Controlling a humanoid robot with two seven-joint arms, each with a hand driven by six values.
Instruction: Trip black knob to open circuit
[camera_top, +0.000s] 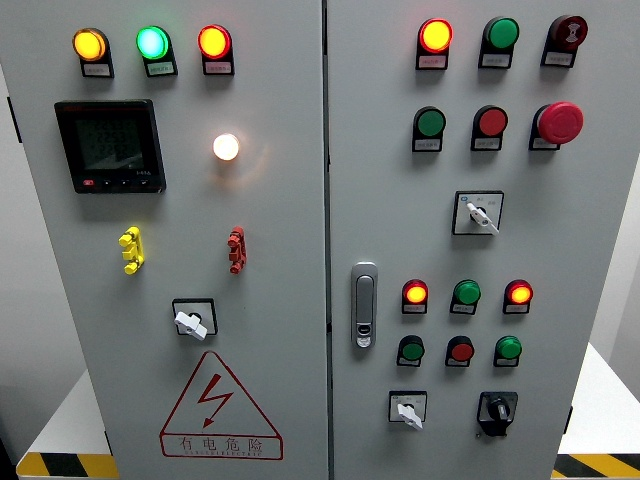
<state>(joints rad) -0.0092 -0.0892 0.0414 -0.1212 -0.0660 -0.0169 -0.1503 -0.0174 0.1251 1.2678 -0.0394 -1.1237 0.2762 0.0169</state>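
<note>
The black knob (497, 409) sits at the lower right of the right-hand grey cabinet door (590, 240), on a small black plate. Its pointer stands roughly upright, tilted slightly left. A white selector switch (408, 411) is mounted just left of it on the same row. Neither of my hands nor either arm shows anywhere in the head view.
Above the knob are rows of lit and unlit red and green buttons (461, 293), a white rotary switch (480, 214) and a red emergency stop (559, 122). A metal door latch (364, 305) is at centre. The left door holds a meter (110, 146), lamps and a warning triangle (220, 408).
</note>
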